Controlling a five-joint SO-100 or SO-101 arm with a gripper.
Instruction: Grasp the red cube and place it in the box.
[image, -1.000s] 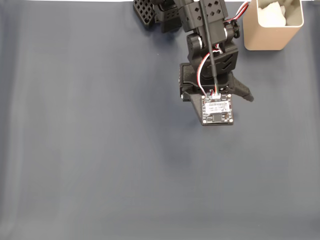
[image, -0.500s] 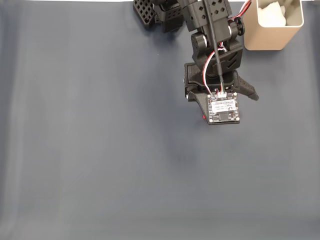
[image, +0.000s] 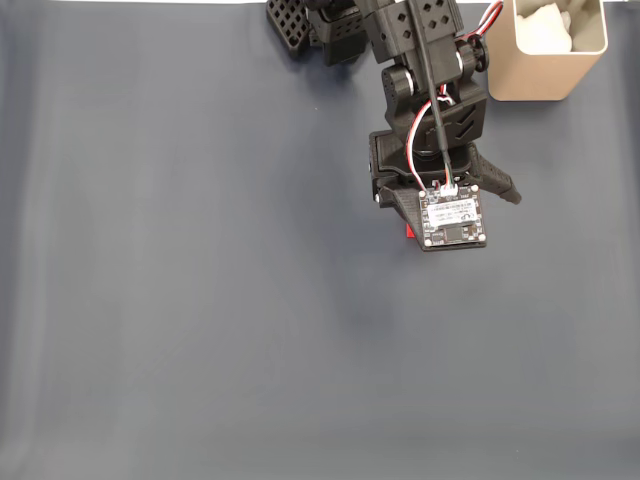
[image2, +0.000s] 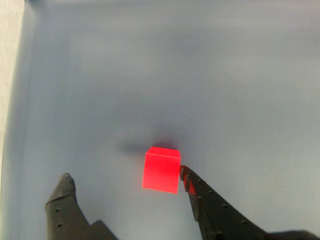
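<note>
Dark blue-grey cloth covers your table (image: 180, 300). Wrist view: the red cube (image2: 161, 170) rests on it between the spread fingers of your tool (image2: 125, 176), touching the right finger (image2: 200, 197). Fixed view: the beige box (image: 545, 50) stands well apart, top right.

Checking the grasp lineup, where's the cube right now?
In the wrist view the cube sits on the mat between the open tool's fingers, against the right one.

Dark blue-grey mat (image: 180, 300), prob. cloth.
</note>
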